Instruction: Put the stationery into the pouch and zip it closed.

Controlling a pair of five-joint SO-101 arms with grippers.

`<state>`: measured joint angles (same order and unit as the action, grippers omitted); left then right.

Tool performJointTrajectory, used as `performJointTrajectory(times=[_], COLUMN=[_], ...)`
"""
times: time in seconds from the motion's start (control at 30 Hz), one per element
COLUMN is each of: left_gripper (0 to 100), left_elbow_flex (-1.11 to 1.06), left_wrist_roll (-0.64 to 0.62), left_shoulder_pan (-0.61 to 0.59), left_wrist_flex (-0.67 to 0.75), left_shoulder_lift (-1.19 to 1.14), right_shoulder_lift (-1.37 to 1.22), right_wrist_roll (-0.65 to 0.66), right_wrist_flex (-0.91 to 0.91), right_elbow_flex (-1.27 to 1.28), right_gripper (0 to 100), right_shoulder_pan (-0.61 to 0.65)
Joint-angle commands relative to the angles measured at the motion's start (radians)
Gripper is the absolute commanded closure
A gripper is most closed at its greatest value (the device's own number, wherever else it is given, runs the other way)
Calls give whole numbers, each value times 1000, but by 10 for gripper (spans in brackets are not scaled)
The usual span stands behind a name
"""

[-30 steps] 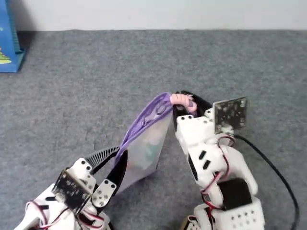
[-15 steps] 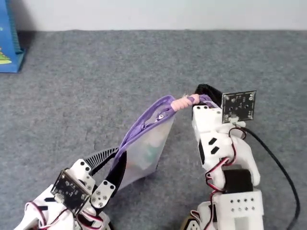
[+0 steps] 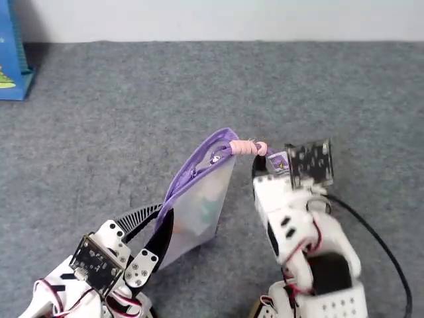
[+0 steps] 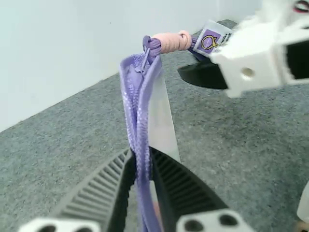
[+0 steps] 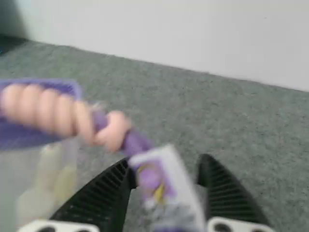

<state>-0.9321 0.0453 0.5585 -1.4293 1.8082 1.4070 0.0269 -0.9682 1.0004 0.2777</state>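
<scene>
Sitting in the far corner of the grey table (image 3: pixel 99 112) is a blue box (image 3: pixel 12 56), well apart from both arms. A white wall (image 3: pixel 212 18) runs along the back. A black cable (image 3: pixel 381 238) hangs beside the right arm.

The pouch (image 3: pixel 199 212) stands up on its edge between the two arms, tilted, with its zip (image 3: pixel 195 169) on top. The zip is purple and its two sides stand apart toward the high end. The pouch's sides are clear, and some pale things show through, but I cannot tell what they are.

The left gripper (image 4: pixel 140 154) is pinched tight on the zip edge at the low end of the pouch. At the high end a pink curly cord (image 3: pixel 246 147) sticks out, with a small purple tag (image 3: pixel 278 161) on it. The right gripper (image 5: pixel 165 163) has its black fingers (image 5: pixel 104 193) apart, and the tag sits in the gap between them.
</scene>
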Motion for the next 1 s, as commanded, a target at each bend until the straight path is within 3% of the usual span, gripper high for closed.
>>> performJointTrajectory(times=[0.0,0.13,0.23,0.73,0.97], left_gripper=[991,991,991,991,991], left_elbow_flex=[45,44,42,41,41], left_wrist_roll=[6,6,6,6,6], left_shoulder_pan=[2,2,2,2,2], left_wrist_flex=[2,2,2,0,-2], left_shoulder_lift=[12,12,12,12,12], right_shoulder_lift=[170,338,410,392,351], right_wrist_roll=[-5,-5,25,192,195], right_wrist_flex=[-120,-211,-222,-65,-77], right_elbow_flex=[-17,-17,-17,-55,-75], right_gripper=[754,784,783,786,786], right_shoulder_pan=[93,236,272,79,120])
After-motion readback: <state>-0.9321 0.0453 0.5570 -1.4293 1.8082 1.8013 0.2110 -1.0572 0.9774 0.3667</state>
